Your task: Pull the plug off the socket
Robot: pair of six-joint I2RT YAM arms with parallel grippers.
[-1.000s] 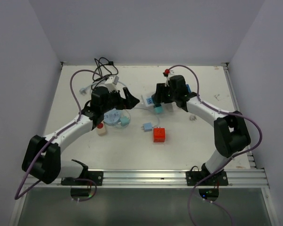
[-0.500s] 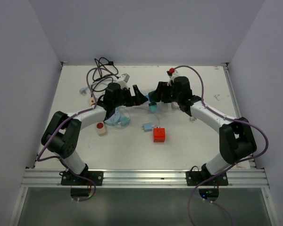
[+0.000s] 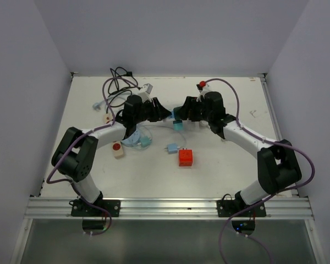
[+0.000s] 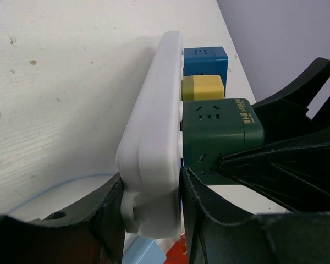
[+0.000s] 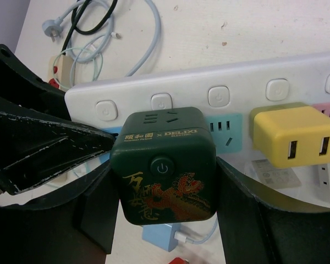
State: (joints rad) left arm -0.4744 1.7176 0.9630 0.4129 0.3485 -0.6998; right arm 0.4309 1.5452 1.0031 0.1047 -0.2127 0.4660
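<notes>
Since a second ago the left gripper [image 4: 151,192] has been swinging in toward the middle, and now it's pinching the end of the white power strip [image 4: 154,110] between its fingers [image 4: 209,231]. The right gripper [image 5: 165,190] is squeezing the dark green cube plug [image 5: 164,159] from both sides. That plug is sitting plugged into the strip, right beside a yellow plug [image 5: 290,137], around the far middle of the table [image 3: 225,176].
</notes>
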